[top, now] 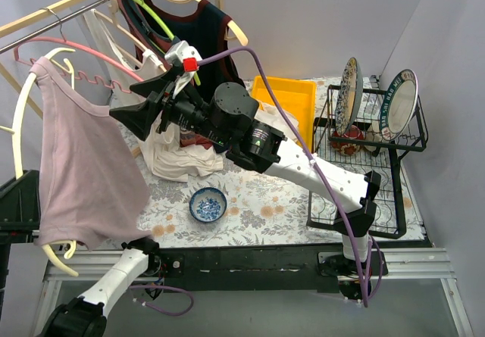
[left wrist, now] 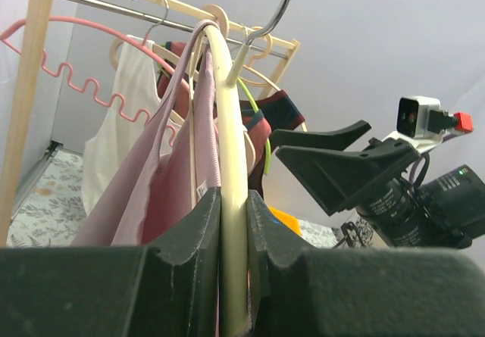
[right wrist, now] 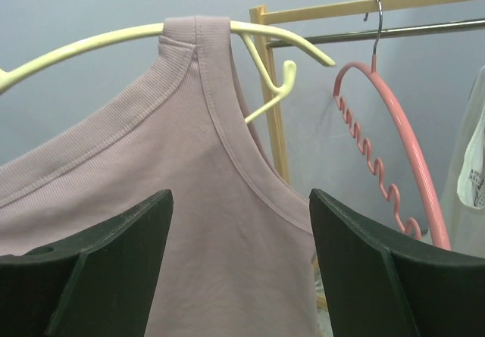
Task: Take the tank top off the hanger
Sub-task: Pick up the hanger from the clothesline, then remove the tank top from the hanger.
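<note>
A mauve tank top (top: pixel 83 163) hangs on a cream hanger (top: pixel 23 125) at the left, tipped on end. My left gripper (left wrist: pixel 233 201) is shut on the hanger's cream bar (left wrist: pixel 227 125), with the tank top (left wrist: pixel 170 185) draped just beside it. In the top view this gripper (top: pixel 144 244) is partly cut off at the left edge. My right gripper (top: pixel 125 102) is open and empty, pointing at the tank top's upper part. In the right wrist view the fingers (right wrist: pixel 241 201) straddle the fabric (right wrist: pixel 189 201) below the strap on the hanger (right wrist: pixel 91 42), a little short of it.
A wooden rack (top: pixel 68 4) carries a pink wavy hanger (top: pixel 83 53), a white garment (top: pixel 114 42) and a dark red top (top: pixel 189 34). On the table are white cloth (top: pixel 178 155), a blue bowl (top: pixel 208 204), a yellow bin (top: pixel 292 98) and a dish rack (top: pixel 371 132) with plates.
</note>
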Robot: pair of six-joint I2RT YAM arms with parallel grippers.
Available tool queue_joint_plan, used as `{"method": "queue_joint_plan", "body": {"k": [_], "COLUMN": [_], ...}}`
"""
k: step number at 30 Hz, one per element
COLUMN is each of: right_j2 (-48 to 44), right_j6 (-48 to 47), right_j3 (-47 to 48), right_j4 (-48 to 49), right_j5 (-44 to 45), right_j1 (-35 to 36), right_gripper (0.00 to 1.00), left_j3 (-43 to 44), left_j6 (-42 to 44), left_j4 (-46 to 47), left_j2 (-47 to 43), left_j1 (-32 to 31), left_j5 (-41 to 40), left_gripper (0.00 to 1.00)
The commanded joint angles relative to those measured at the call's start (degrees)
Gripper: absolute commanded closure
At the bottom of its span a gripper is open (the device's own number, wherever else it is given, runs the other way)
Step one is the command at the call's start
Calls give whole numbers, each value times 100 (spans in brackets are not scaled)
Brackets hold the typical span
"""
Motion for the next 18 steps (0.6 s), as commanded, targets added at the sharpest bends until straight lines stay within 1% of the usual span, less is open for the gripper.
{"method": "queue_joint_plan", "body": {"k": [1, 6, 7, 12, 15, 16, 18], "right_j2": [-159, -212, -229, -458, -528, -537, -572], "right_j6": [151, 238, 239, 239, 256, 291, 362], "right_j3": [236, 245, 201, -54, -151, -168, -256], "right_j4": [559, 700, 744, 920, 947, 938, 964], "right_j5": [-147, -103, -112, 90, 511, 834, 1004], "right_j1": [35, 202, 228, 422, 509, 527, 545], "right_gripper": [19, 16, 15, 12, 12, 11, 11], "left_j3": [63, -104, -157, -184, -210, -219, -201], "left_j6": [116, 143, 91, -7, -24, -33, -59], "left_j4": [123, 140, 158, 97, 140, 158, 167], "left_j2": [-99, -240, -257, -293, -336, -345, -345], "left_j1": [-14, -14, -14, -14, -14, -14, -14], "left_j5": [587, 1307, 1552, 1967, 2169, 2222, 2336], "left_gripper": [100, 100, 100, 100, 100, 100, 100]}}
